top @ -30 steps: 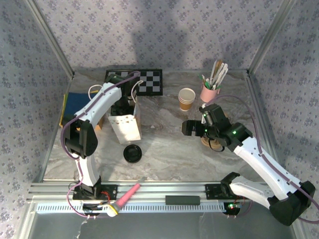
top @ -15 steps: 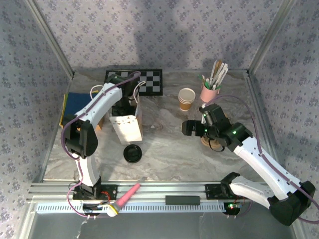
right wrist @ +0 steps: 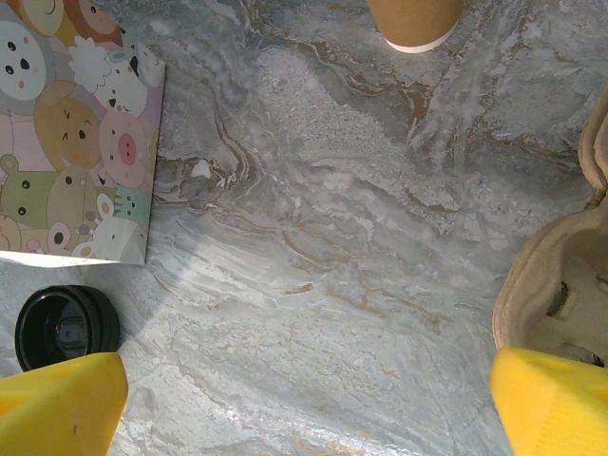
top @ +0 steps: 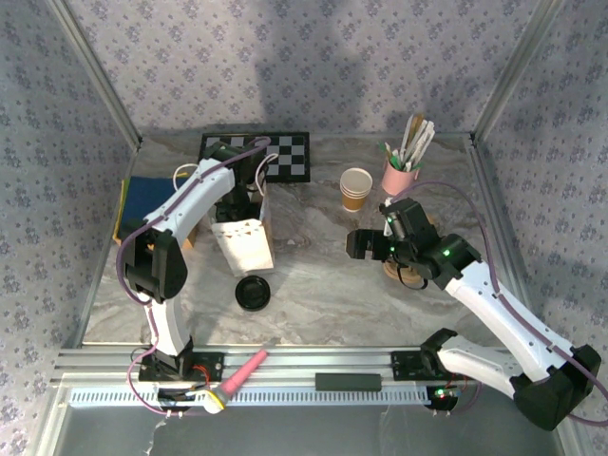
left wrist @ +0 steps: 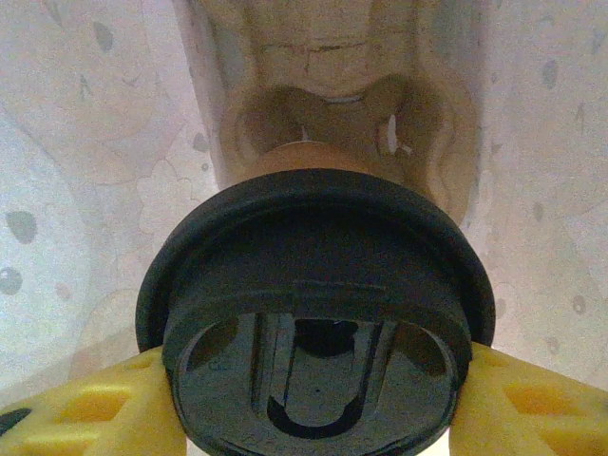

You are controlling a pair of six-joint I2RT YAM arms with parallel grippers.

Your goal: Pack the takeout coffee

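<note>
In the left wrist view my left gripper (left wrist: 313,399) is shut on the takeout coffee (left wrist: 309,160), a tan paper cup with a black lid (left wrist: 313,256) on top. Yellow fingers (left wrist: 76,408) press both sides of the lid. The cup hangs inside the white paper bag (top: 242,245), above a cardboard carrier (left wrist: 332,85) at the bag's bottom. From above, the left gripper (top: 245,190) reaches down into the bag's mouth. The right gripper (top: 361,244) hovers open over bare table right of the bag. In its wrist view the right gripper (right wrist: 304,418) has nothing between its fingers.
A loose black lid (top: 253,293) lies in front of the bag. A stack of tan cups (top: 356,188) and a pink holder of utensils (top: 403,173) stand at the back right. A cardboard carrier (right wrist: 560,275) sits under the right arm. A checkerboard (top: 285,157) lies at the back.
</note>
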